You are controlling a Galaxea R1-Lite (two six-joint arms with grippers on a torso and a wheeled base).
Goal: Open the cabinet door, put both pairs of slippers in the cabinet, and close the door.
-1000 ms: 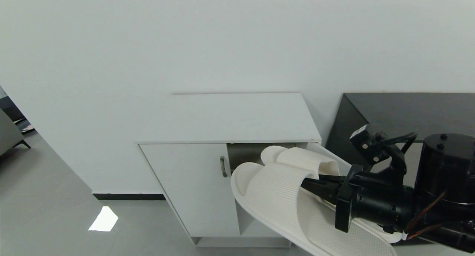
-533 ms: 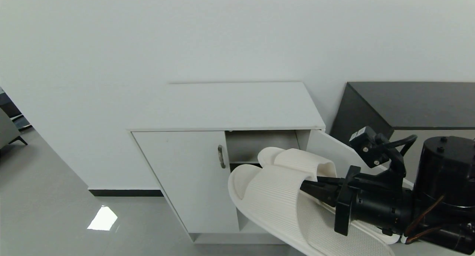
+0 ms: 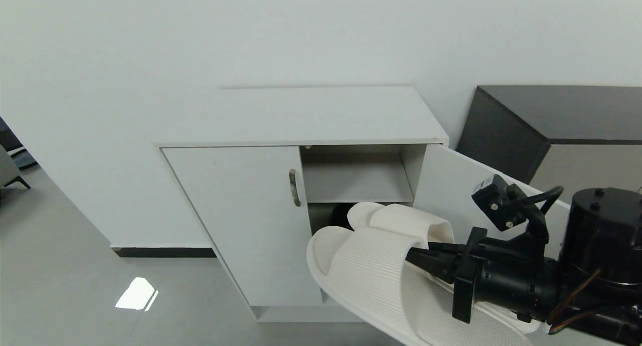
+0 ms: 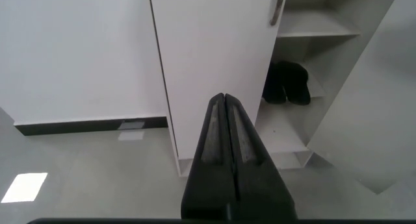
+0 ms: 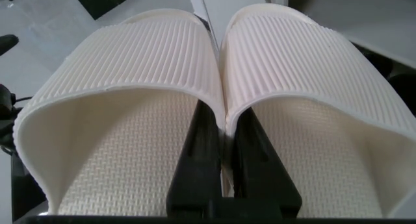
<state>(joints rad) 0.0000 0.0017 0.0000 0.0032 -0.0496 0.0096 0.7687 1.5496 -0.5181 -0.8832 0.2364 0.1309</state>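
Two white slippers (image 3: pixel 368 268) sit side by side, clamped by their inner edges in the right tool (image 3: pixel 425 255), just ahead of which the cabinet (image 3: pixel 321 115) stands open with a black pair (image 4: pixel 289 82) inside, while the left tool (image 4: pixel 224 102), fingers pressed together, holds nothing.
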